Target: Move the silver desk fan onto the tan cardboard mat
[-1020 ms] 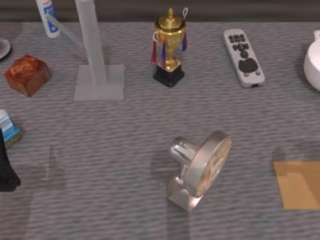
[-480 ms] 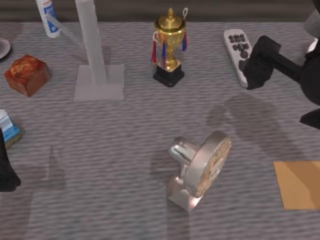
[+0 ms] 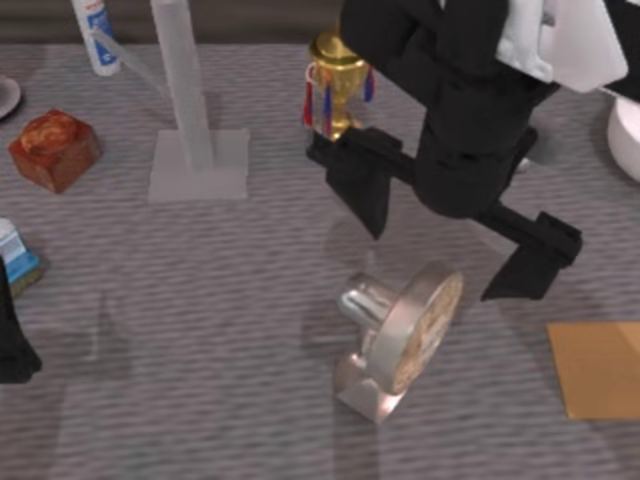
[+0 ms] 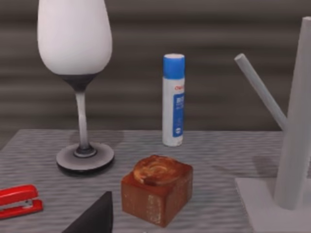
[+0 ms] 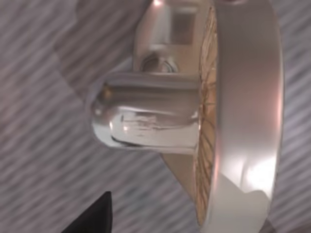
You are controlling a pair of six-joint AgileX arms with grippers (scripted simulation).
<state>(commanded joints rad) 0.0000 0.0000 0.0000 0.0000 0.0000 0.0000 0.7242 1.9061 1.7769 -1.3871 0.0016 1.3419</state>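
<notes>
One shiny silver metal desk fan (image 3: 405,335), one flat tan cardboard mat (image 3: 600,368), one gold trophy cup (image 3: 338,82), one reddish-brown marbled block (image 3: 55,148), one tall grey post (image 3: 190,100), one white wine glass (image 4: 77,73), one red stapler (image 4: 18,201).

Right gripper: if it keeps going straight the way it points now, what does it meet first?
Most likely the silver desk fan. The right gripper hangs open above it, and its wrist view is filled by the fan's motor bulge and ring head, nothing between. How high it hangs is unclear.
</notes>
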